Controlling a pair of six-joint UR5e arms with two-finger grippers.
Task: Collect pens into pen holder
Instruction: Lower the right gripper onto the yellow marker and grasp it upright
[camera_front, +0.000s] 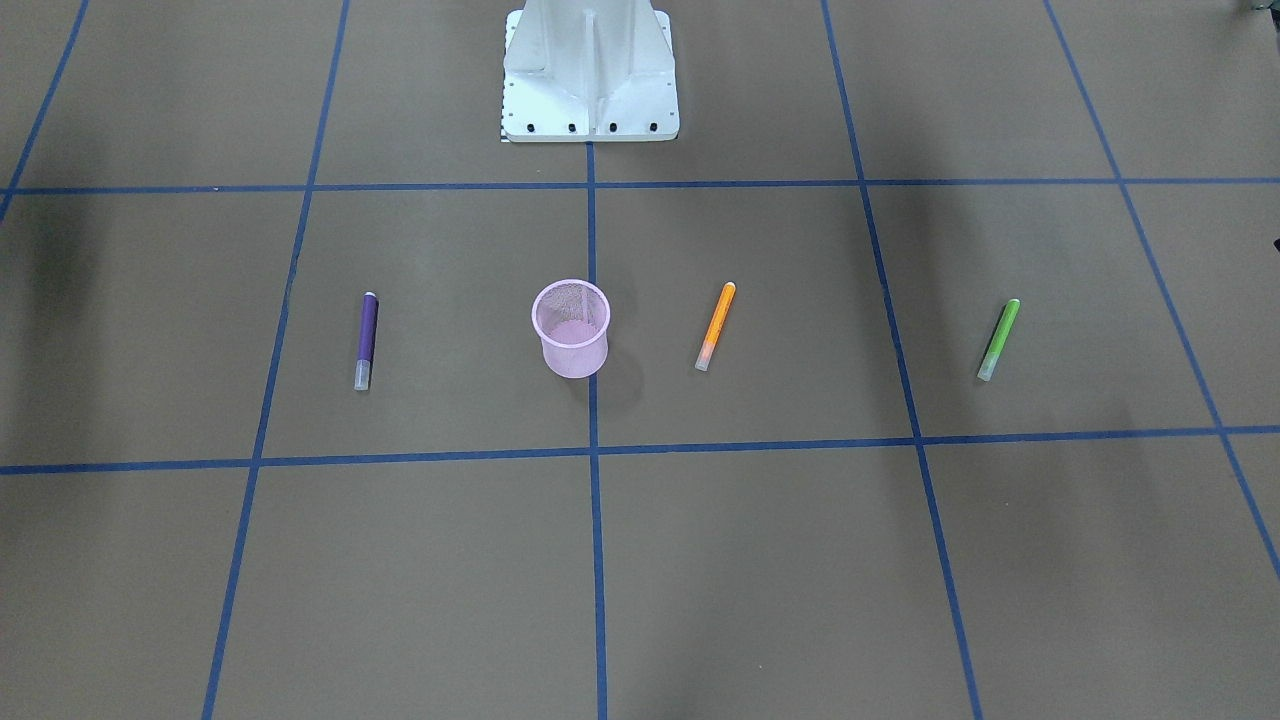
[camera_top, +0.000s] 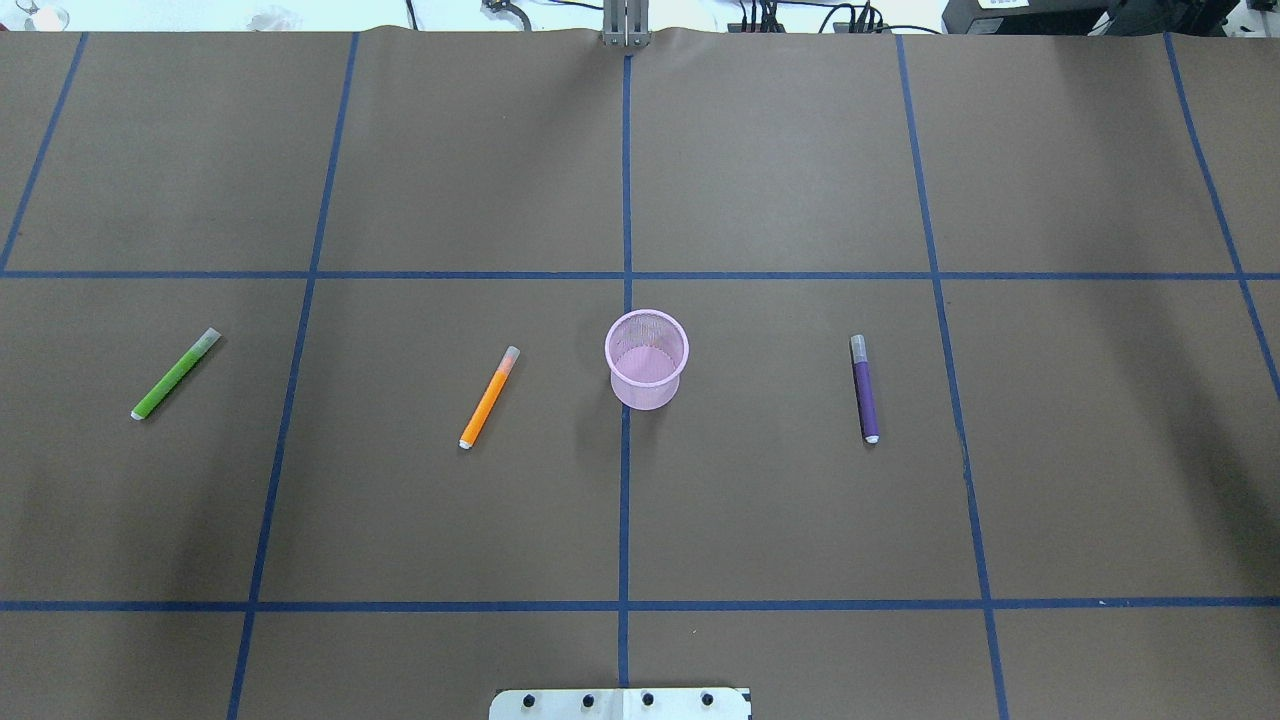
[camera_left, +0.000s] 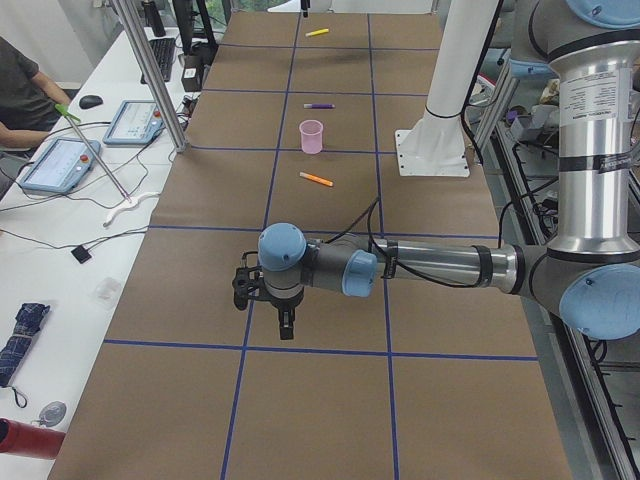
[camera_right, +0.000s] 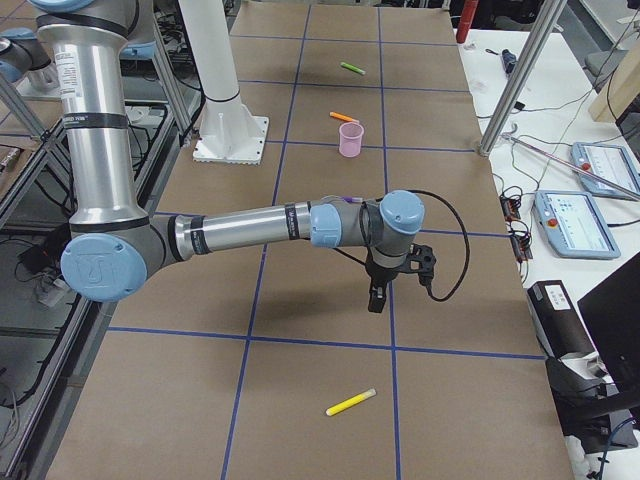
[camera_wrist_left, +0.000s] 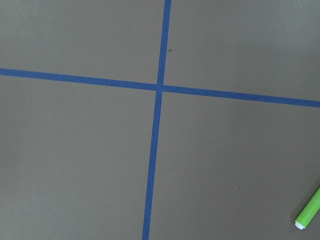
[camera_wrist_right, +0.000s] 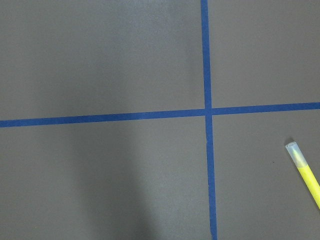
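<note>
The pink mesh pen holder (camera_front: 575, 358) stands upright and empty at the table's middle (camera_top: 646, 393). A purple pen (camera_top: 865, 388), an orange pen (camera_top: 489, 397) and a green pen (camera_top: 175, 373) lie flat in a row on either side of it. A yellow-green pen (camera_right: 351, 402) lies far off at my right end of the table. My left gripper (camera_left: 285, 325) hangs over the table near the green pen (camera_wrist_left: 309, 209). My right gripper (camera_right: 375, 300) hangs near the yellow-green pen (camera_wrist_right: 306, 172). I cannot tell whether either is open or shut.
The white robot base (camera_front: 590, 90) stands at the table's rear centre. Blue tape lines grid the brown table. A side bench with tablets (camera_left: 60, 165) and a seated person (camera_left: 20, 90) runs along the far side, behind aluminium posts (camera_left: 150, 70).
</note>
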